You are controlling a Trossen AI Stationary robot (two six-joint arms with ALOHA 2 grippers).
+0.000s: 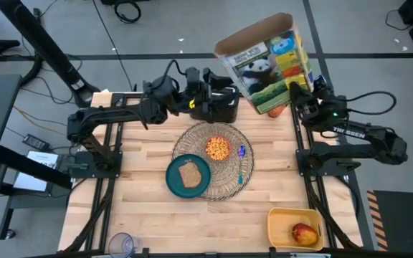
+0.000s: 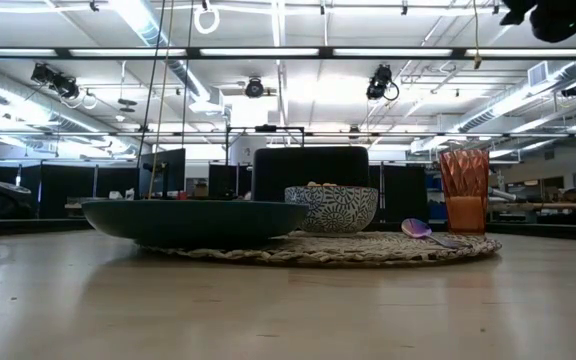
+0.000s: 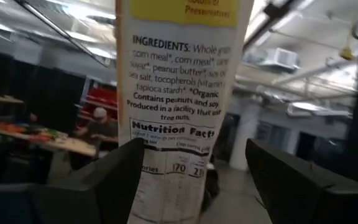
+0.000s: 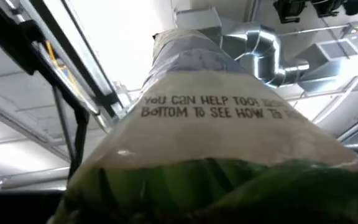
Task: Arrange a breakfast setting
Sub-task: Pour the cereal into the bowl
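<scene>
Seen from above, your round wicker placemat [image 1: 216, 160] lay at the centre of the frame on the wooden table [image 1: 149, 208]. On its lower left edge sat the teal plate [image 1: 188, 175] with 1 brown toast slice [image 1: 188, 173] on it. The bowl [image 1: 218, 148], filled with orange cereal, stood on the mat up and to the right of the plate, and the blue-handled spoon [image 1: 241, 163] lay along the mat's right side, just beside the bowl.

In the low view the patterned bowl [image 2: 331, 208] sat behind the plate [image 2: 196, 217], the translucent orange cup [image 2: 465, 190] stood at the right of the mat [image 2: 348, 249], and the spoon's bowl [image 2: 416, 228] rested next to it.

The red-yellow apple [image 1: 304, 233] sat in a yellow container [image 1: 295, 227] at the lower right of the overhead frame, well apart from the mat.

Your right hand [image 1: 297, 100], at the upper right, was clamped on the bottom of a tilted, open-topped cereal box [image 1: 267, 63] with a panda on it; the box filled its wrist view [image 4: 216, 162].

Your left hand [image 1: 224, 97], at the upper centre above the mat, had its 2 fingers [image 3: 98, 186] spread apart on either side of the box's ingredients panel [image 3: 178, 93], not pressing it.
</scene>
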